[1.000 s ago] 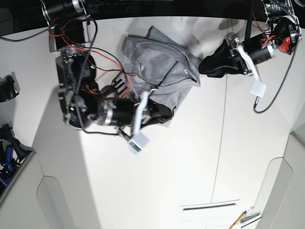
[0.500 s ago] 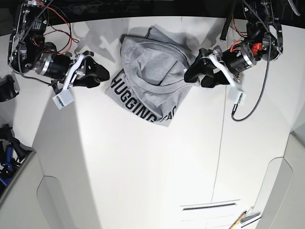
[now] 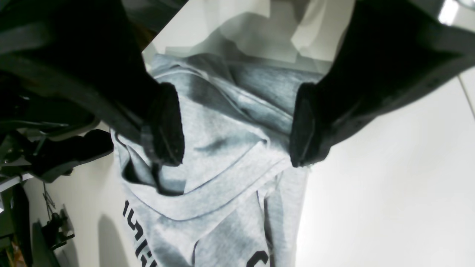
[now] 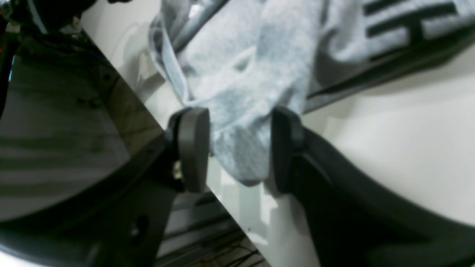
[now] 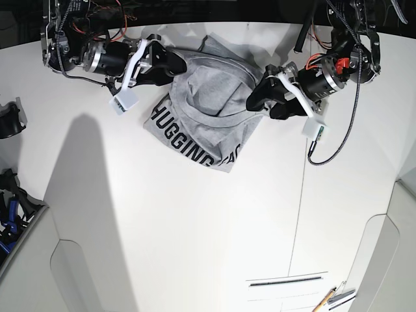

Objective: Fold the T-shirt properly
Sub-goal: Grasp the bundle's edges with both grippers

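Observation:
The heather-grey T-shirt (image 5: 208,91) lies crumpled at the back of the white table, with black lettering along its near edge. In the base view my right gripper (image 5: 174,65) is at the shirt's left edge and my left gripper (image 5: 255,101) at its right edge. The left wrist view shows the left gripper (image 3: 235,144) open, its fingers (image 3: 165,126) straddling folds of the T-shirt (image 3: 222,167). In the right wrist view a hanging fold of the T-shirt (image 4: 245,74) fills the gap of the right gripper (image 4: 239,148), whose pads (image 4: 193,148) stand apart.
The table (image 5: 195,227) stretches wide toward the front, with a seam line running down its right part. The back table edge runs just behind the shirt. Dark gear (image 5: 8,120) sits off the left edge. A pencil-like item (image 5: 328,300) lies at the bottom right.
My right arm swung off the shirt to the far left, then came back to its left edge. My left gripper edged in onto the right edge. The shirt's lettered hem became uncovered.

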You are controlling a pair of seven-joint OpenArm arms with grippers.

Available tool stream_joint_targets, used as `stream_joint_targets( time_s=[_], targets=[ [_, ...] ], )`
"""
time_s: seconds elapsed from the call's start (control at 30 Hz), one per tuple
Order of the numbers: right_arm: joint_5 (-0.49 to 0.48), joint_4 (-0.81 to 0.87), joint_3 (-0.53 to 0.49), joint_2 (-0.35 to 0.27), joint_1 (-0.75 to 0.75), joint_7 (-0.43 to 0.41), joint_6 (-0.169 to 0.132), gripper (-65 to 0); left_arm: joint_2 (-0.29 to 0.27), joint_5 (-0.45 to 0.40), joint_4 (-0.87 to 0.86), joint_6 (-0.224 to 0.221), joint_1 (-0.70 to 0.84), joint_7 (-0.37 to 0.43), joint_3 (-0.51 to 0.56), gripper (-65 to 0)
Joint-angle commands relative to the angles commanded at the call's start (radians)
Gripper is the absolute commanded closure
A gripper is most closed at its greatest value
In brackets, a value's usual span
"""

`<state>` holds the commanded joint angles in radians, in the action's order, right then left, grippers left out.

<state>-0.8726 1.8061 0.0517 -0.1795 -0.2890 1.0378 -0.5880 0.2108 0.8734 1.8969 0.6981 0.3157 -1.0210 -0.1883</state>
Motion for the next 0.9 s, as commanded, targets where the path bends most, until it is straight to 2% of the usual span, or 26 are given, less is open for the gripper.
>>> stream_joint_targets(
  time_s=[0.1,0.13,0.2,0.27,0.37,0.47,0.7,0.83,0.9],
  targets=[
    [0.071,-0.002,-0.057,0.0,0.0,-0.055,0.001,-27.2,0.0,-0.026,0.0,0.0,0.0,0.0,0.0,-46.3],
    [0.092,-0.002,-0.073,0.0,0.0,-0.07,0.006,-27.1,0.0,-0.029,0.0,0.0,0.0,0.0,0.0,-41.6],
    [0.121,-0.002,-0.1,0.0,0.0,-0.09,0.008,-26.3,0.0,-0.029,0.0,0.0,0.0,0.0,0.0,-27.7],
    [0.137,-0.002,-0.117,0.0,0.0,-0.096,0.008,-20.0,0.0,-0.028,0.0,0.0,0.0,0.001,0.0,-18.3],
    [0.136,-0.002,-0.119,0.0,0.0,-0.104,0.008,-1.8,0.001,-0.029,0.0,0.0,0.0,0.0,0.0,-11.4],
    [0.124,-0.002,-0.119,0.0,0.0,-0.107,0.007,0.0,0.001,-0.029,0.0,0.0,0.0,0.0,0.0,-0.9],
    [0.064,-0.002,-0.119,0.0,0.0,-0.098,-0.003,0.0,0.004,-0.024,0.01,0.0,-0.002,-0.023,-0.001,0.0],
    [0.028,-0.001,-0.119,0.0,0.0,-0.066,-0.005,0.0,0.006,-0.026,0.115,0.0,0.0,-0.027,-0.011,0.0],
    [-0.008,0.001,-0.119,0.0,0.0,-0.04,-0.019,0.0,0.006,-0.026,0.18,0.0,0.001,-0.064,-0.021,0.0]
  ],
)
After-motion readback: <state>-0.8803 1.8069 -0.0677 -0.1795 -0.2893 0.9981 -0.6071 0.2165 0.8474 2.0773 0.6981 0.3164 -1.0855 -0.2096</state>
